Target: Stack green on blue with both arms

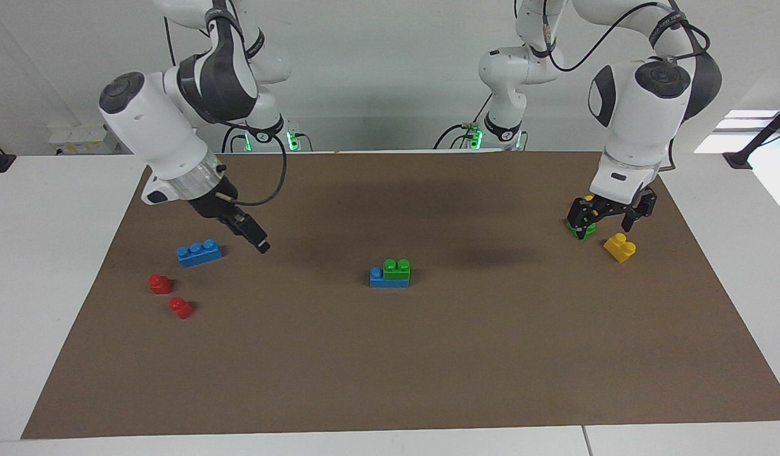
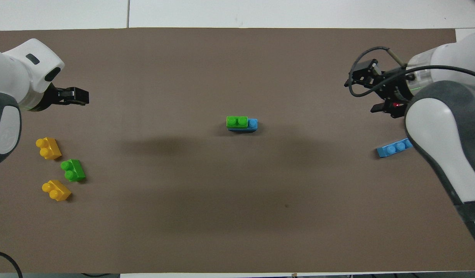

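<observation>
A green brick [image 1: 397, 268] [image 2: 237, 121] sits on a blue brick [image 1: 380, 280] [image 2: 252, 123] in the middle of the brown mat, with one blue stud left bare. No gripper touches this stack. My left gripper [image 1: 608, 215] [image 2: 81, 101] hangs open and empty in the air at the left arm's end, partly covering a second green brick [image 1: 583, 230] [image 2: 72, 170]. My right gripper [image 1: 258, 240] [image 2: 370, 88] is open and empty, raised over the mat beside a second blue brick [image 1: 199, 252] [image 2: 393, 148].
Two yellow bricks [image 2: 48, 148] [image 2: 56, 190] lie beside the loose green one; in the facing view one yellow brick [image 1: 620, 247] shows fully. Two red bricks [image 1: 159, 283] [image 1: 180, 307] lie near the loose blue brick, hidden under the right arm from overhead.
</observation>
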### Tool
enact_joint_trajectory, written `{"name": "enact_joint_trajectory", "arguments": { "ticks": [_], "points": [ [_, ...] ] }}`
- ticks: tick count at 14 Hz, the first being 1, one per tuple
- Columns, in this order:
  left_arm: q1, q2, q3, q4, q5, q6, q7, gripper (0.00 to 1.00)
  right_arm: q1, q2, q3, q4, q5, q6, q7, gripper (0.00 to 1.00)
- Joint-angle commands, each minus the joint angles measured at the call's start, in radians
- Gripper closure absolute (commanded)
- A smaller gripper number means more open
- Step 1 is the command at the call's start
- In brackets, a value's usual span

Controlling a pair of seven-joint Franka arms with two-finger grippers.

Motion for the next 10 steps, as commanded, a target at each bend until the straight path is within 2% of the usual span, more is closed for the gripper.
{"name": "enact_joint_trajectory", "arguments": {
  "ticks": [1,6,10],
  "points": [
    [0.009,-0.058,-0.002,-0.005,-0.051,-0.092,0.069,0.0,-0.067,-0.064,0.012,-0.003,-0.077,-0.069,-0.221,0.0],
    [0.009,-0.121,0.003,-0.005,-0.162,-0.27,0.107,0.0,-0.09,-0.102,0.014,0.0,-0.246,-0.154,-0.432,0.0],
    [0.042,-0.132,0.001,-0.007,-0.229,-0.298,0.109,0.0,-0.092,-0.105,0.012,-0.004,-0.251,-0.18,-0.441,0.0]
  ]
}}
